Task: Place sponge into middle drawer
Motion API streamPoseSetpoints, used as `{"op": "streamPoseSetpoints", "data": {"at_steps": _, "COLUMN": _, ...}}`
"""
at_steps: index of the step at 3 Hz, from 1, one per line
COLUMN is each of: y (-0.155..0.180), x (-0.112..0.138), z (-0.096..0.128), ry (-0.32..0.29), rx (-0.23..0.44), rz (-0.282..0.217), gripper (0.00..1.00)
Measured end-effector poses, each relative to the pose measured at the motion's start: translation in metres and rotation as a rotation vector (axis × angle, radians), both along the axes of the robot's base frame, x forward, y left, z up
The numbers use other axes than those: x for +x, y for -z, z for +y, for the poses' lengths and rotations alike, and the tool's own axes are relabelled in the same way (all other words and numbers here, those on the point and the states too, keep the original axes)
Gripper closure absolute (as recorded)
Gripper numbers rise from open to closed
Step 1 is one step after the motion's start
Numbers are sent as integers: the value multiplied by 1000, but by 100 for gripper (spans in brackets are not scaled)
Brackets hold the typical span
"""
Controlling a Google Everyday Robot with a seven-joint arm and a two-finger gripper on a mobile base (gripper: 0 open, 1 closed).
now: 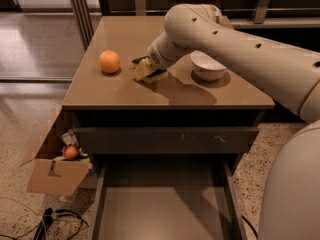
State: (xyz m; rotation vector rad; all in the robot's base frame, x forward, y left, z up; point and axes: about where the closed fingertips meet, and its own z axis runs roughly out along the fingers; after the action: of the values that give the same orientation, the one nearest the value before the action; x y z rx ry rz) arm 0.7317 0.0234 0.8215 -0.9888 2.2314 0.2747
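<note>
One gripper (148, 64) sits just above the middle of the frame, low over the brown cabinet top (125, 91) at the end of the pale arm (240, 49) that reaches in from the right edge. It is right at the sponge (146, 71); whether it is clamped on the sponge cannot be told from this view. The sponge is on the cabinet top, lying flat, its dark green layer on top, showing at the lower right of a pale yellow gripper finger and behind it.

Left of the sponge, apart from it, a round orange (109, 61) rests on the same surface. To the right, partly behind the arm, stands a white bowl (208, 65).

Below the cabinet top, a closed drawer front (165, 140) with small white scratches crosses the frame. Under it, at the bottom centre, the middle drawer (162, 209) is pulled out, its smooth grey floor showing.

At the lower left, a cardboard box (57, 176) sits on the speckled floor with a small orange object (70, 152) in it, and dark cables (55, 221) lie just below.
</note>
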Motion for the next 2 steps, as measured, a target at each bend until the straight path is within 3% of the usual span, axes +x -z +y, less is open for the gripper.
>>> {"op": "streamPoseSetpoints", "data": {"at_steps": 2, "y": 0, "x": 0, "z": 0, "ry": 0, "rx": 0, "rz": 0, "gripper": 93}}
